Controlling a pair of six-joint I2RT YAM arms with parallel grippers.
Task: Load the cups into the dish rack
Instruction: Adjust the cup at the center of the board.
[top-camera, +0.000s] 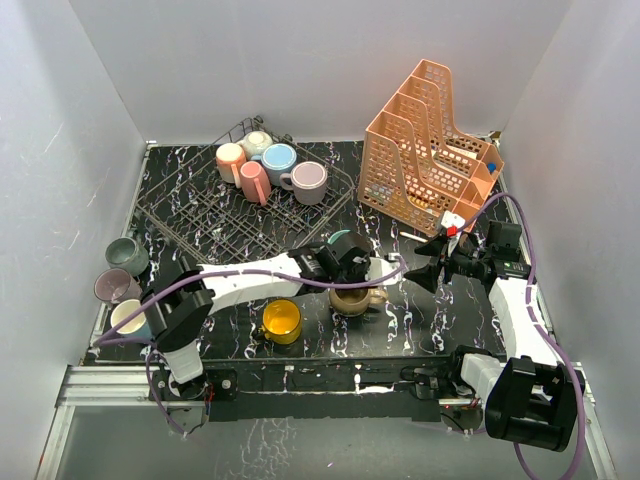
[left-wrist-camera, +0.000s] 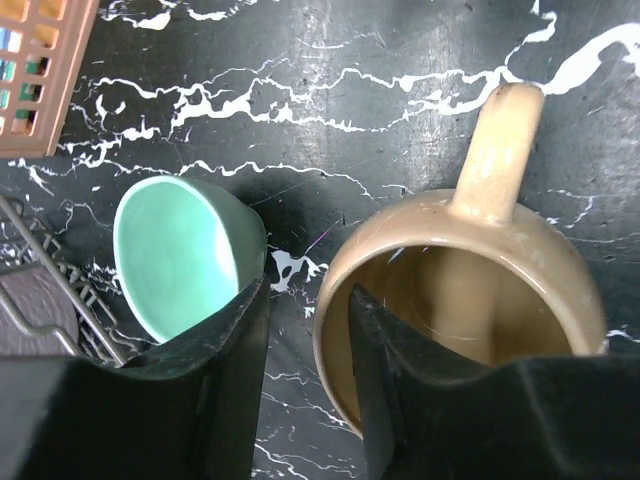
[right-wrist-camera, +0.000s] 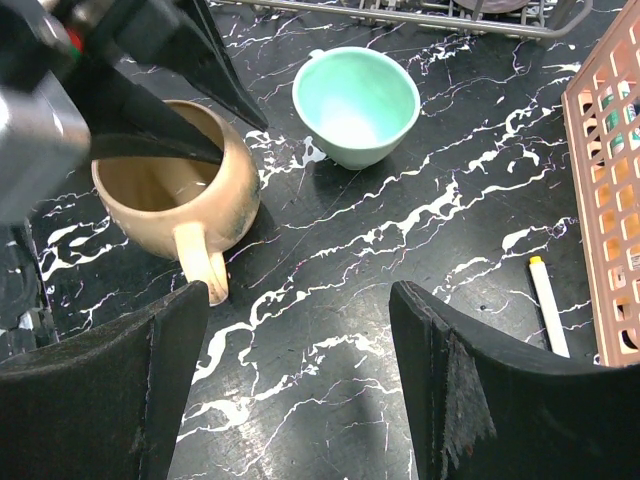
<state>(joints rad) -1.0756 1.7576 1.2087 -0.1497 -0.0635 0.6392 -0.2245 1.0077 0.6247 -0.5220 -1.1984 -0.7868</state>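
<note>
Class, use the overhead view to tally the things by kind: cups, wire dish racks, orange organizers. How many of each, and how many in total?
Cups: 11
Dish rack: 1
Orange organizer: 1
Total: 13

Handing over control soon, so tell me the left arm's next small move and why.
Probably open the left gripper further to release the rim of the tan cup. Its jaws stand apart, one inside the cup and one outside, with the wall between them no longer pinched, and the cup stands on the table outside the dish rack.
</note>
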